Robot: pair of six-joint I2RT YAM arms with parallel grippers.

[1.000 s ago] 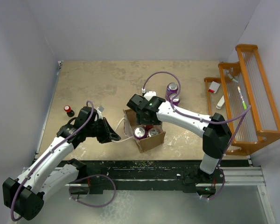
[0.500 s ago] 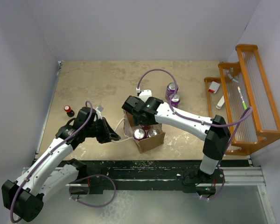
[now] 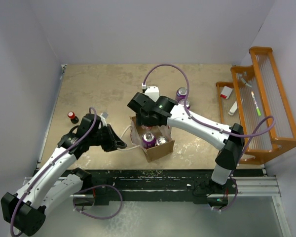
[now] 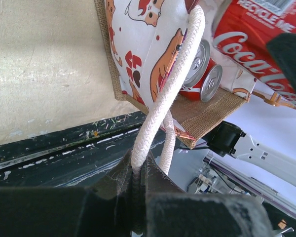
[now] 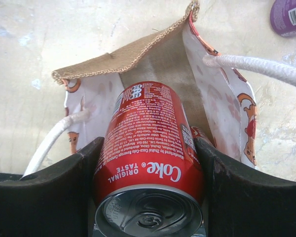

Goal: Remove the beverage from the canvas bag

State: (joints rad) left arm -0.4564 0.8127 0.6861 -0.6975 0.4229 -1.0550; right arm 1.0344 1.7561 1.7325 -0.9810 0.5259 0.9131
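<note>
At the near side, the left gripper (image 4: 138,197) is clenched on a white rope handle (image 4: 173,94) of the canvas bag (image 3: 159,151) and draws it out taut toward the left. The tan bag stands upright on the table (image 3: 98,89) just beyond the dark front rail, between the two arms, with its mouth open and its pale lining, printed with red and orange animals, showing. Two other cans (image 3: 148,138) stand inside it with their tops up, side by side. Over the far part of the bag's mouth the right gripper (image 5: 148,163) grasps a red Coke can (image 5: 148,136) around its body, one dark finger (image 5: 64,192) pressed on each side. The can is tilted, its lid turned toward the wrist camera and its other end pointing down into the opening; whether that end is clear of the rim cannot be told. Past the bag a purple can (image 3: 181,93) stands on the table. Off to the left a small red-capped bottle (image 3: 72,117) sits well apart, and an orange rack (image 3: 266,98) lines the right wall.
</note>
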